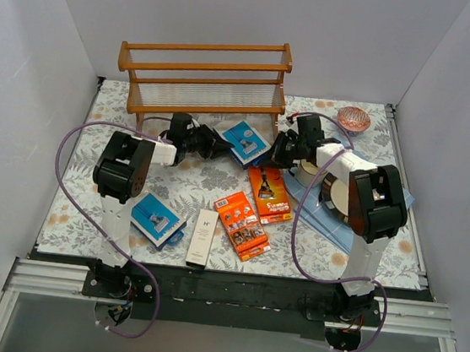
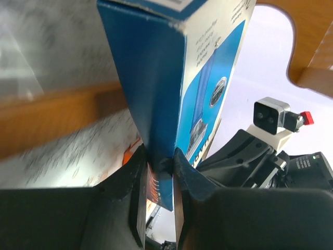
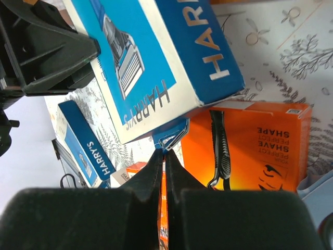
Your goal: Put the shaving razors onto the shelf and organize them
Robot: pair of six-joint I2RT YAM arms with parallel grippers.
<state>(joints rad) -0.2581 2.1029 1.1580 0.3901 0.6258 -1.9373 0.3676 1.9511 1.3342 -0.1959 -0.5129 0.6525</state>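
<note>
One blue razor pack [image 1: 246, 142] hangs just in front of the shelf [image 1: 203, 79], held from both sides. My left gripper [image 1: 221, 146] is shut on its edge; in the left wrist view both pads press the blue pack [image 2: 171, 78] at the gripper [image 2: 158, 166]. My right gripper [image 1: 269, 156] is shut on the pack's small hang tab, seen at the gripper [image 3: 164, 151] below the blue pack [image 3: 156, 57]. On the table lie a second blue pack [image 1: 155, 218], a slim white box [image 1: 202, 236] and two orange packs [image 1: 242, 224] [image 1: 269, 193].
A blue cloth [image 1: 324, 216] lies under the right arm. A small pink bowl [image 1: 353, 119] stands at the back right. White walls close in the table on three sides. The shelf's end post [image 2: 312, 47] is close beside the held pack.
</note>
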